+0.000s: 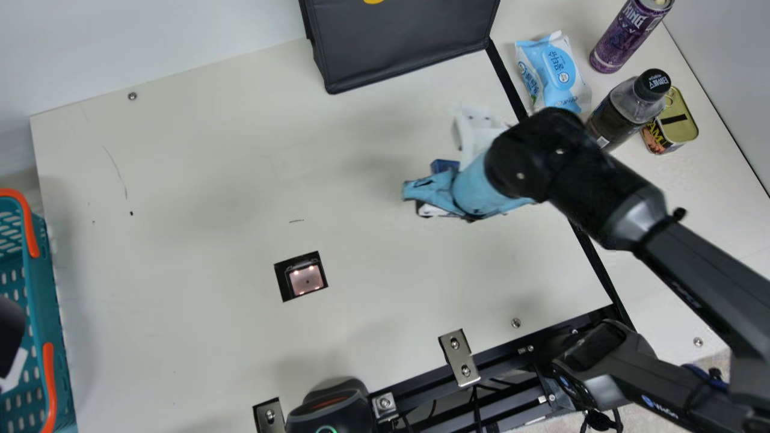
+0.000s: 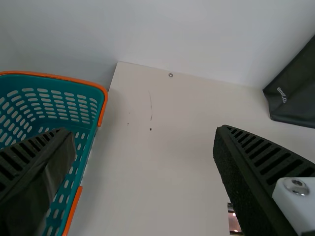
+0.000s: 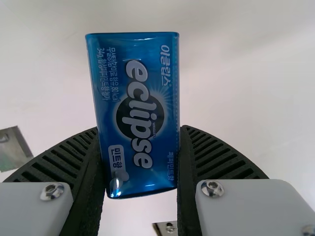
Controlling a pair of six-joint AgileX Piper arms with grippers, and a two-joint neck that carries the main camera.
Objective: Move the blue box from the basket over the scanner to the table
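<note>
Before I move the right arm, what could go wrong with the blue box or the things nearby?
The right gripper grips the blue box towards one end, with much of it jutting past the fingertips, so a bump might tilt or loosen it. In the main view, the right arm appears close to the dark bottle; swinging that way could knock it over.

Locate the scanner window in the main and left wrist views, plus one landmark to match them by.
Main view: scanner window, left of centre, below the middle.
Left wrist view: scanner window, at the bottom edge, right of centre, partly behind a finger of the left gripper.
Shared landmark: teal basket, along the left edge in both.
</note>
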